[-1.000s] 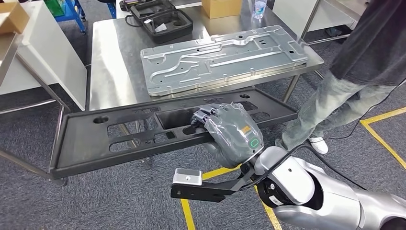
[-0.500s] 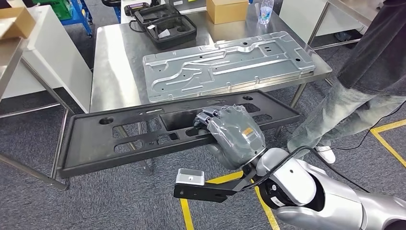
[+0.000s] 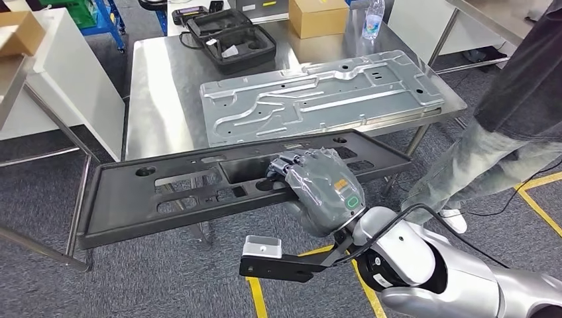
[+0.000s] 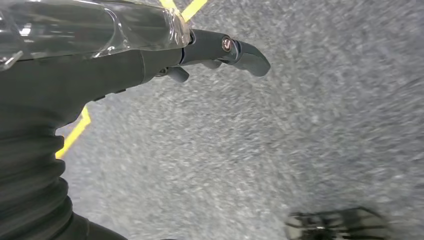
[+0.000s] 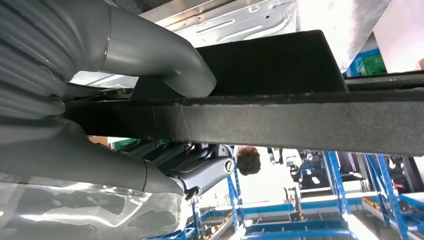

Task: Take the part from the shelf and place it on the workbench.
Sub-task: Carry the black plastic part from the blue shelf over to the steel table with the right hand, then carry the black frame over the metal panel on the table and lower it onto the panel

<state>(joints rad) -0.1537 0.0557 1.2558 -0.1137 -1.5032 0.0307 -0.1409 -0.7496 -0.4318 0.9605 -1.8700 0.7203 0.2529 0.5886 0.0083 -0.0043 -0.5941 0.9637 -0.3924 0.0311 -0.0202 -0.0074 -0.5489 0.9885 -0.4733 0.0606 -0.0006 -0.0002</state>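
Observation:
The part is a long black plastic panel (image 3: 166, 192) with several cut-outs, held level in the air just in front of the steel workbench (image 3: 162, 99). My right hand (image 3: 323, 189) grips its near edge right of the middle, fingers through a cut-out. In the right wrist view the thumb (image 5: 150, 55) lies on one face of the panel (image 5: 280, 120) and the fingers (image 5: 200, 172) wrap the other. The panel's far right end overlaps the bench's front edge. My left hand (image 4: 100, 65) hangs over the grey carpet, fingers stretched out and holding nothing.
A large pressed metal sheet (image 3: 318, 93) covers much of the bench. Behind it are a black foam case (image 3: 230, 40), a cardboard box (image 3: 317, 14) and a bottle (image 3: 373, 14). A person (image 3: 517, 99) stands at the bench's right end. A white table (image 3: 59, 73) stands on the left.
The whole view has shifted: the bench now sits a little lower and closer in the picture. My right hand keeps its grip, and the panel's far edge has come nearer the bench front.

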